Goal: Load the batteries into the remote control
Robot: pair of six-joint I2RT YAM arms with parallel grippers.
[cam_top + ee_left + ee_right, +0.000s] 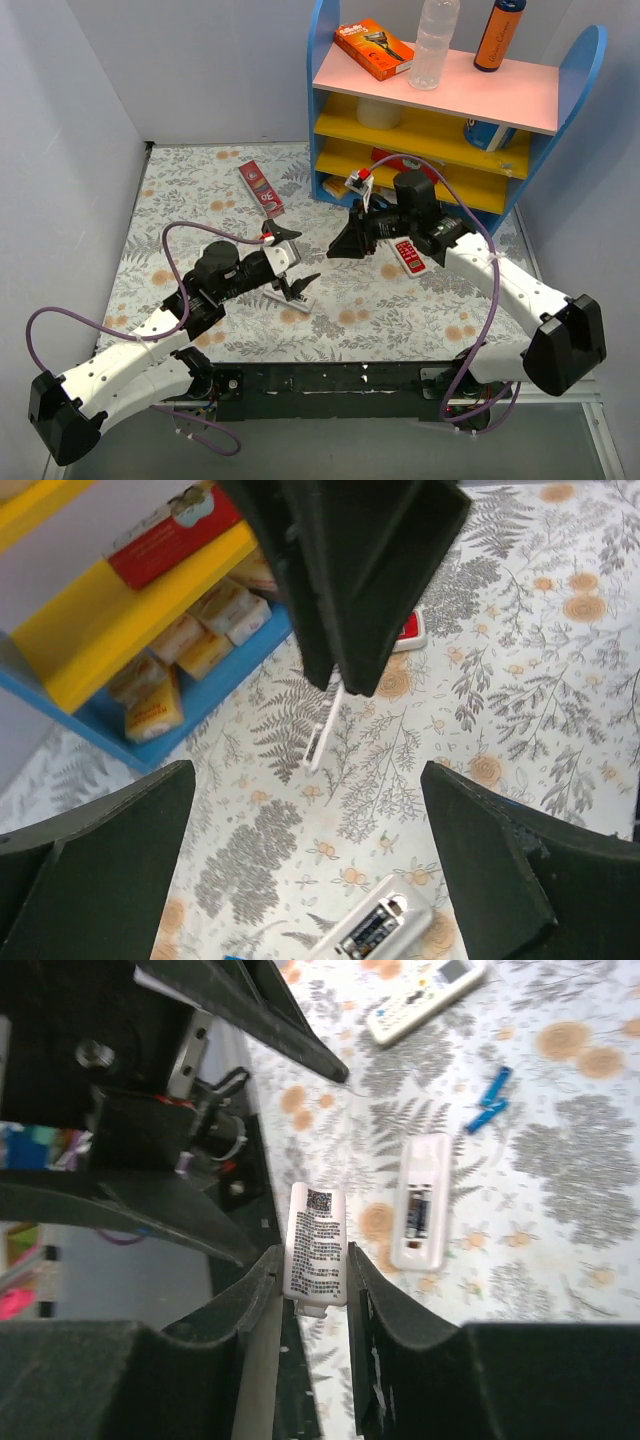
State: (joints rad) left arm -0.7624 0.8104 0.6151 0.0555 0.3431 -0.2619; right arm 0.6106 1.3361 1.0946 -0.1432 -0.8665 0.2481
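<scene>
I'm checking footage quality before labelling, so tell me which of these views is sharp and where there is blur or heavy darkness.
Top external: sharp, evenly lit, no glare. Left wrist: table crisp, left gripper fingers near-black silhouettes. Right wrist: softer overall, print on the white cover in the right gripper unreadable, one half very dark.

White arms [125, 362], black jaws, purple cables [200, 226]

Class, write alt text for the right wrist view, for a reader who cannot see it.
The right arm's dark jaws pinch a white rectangular labelled cover above a floral tablecloth. On it lies a slim white remote, back open, with an empty dark battery compartment; two small blue pieces lie nearby.
</scene>
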